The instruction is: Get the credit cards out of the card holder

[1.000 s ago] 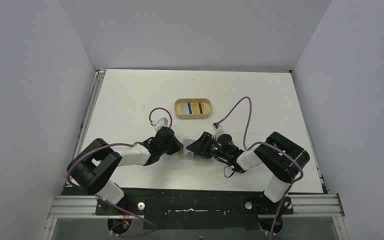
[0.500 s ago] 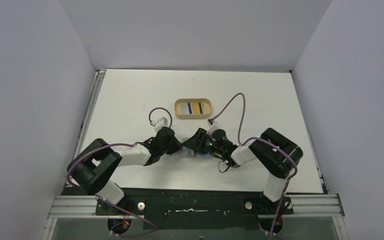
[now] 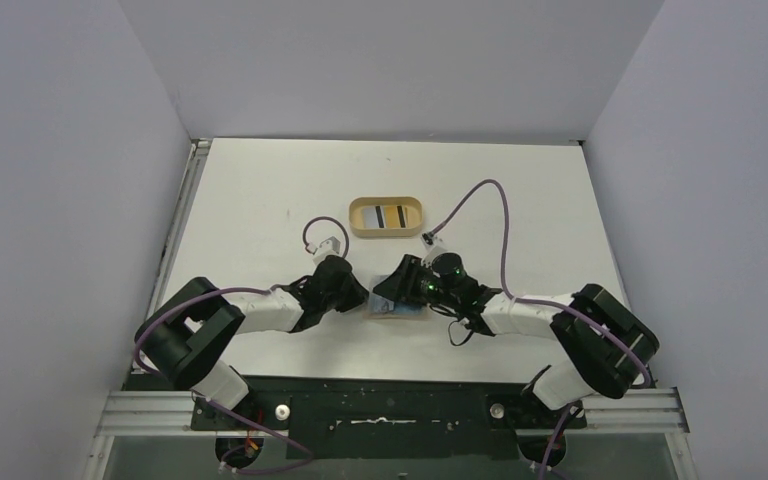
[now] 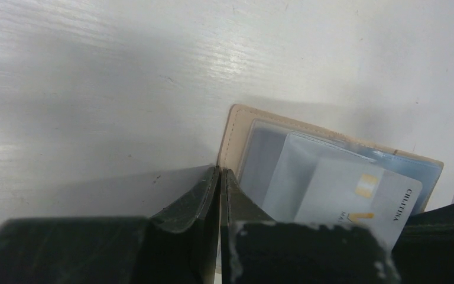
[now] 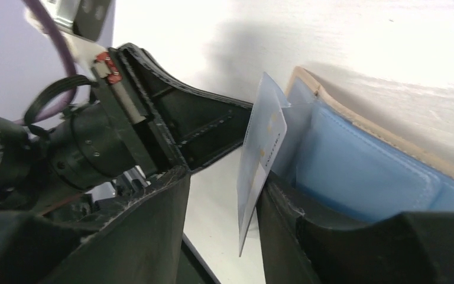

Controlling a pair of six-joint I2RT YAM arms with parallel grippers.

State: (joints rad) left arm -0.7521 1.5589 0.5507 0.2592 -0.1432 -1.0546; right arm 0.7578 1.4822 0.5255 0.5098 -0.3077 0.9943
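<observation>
1 pale credit card point(image 5: 261, 155) is seen part-way out of the card holder point(image 4: 235, 133), leaning unclamped between the right gripper point(image 5: 224, 177)'s spread jaws. The left gripper point(image 4: 219, 173)'s jaws are together at the holder's edge. Extraction is judged unfinished.

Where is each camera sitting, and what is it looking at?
Top external: high behind the arms, looking down on the table; both arms show.
Left wrist: faces down at the card holder; left end effector shows.
Right wrist: low, faces sideways at a card; right end effector shows.
Both wrist views share card holder and card.
</observation>
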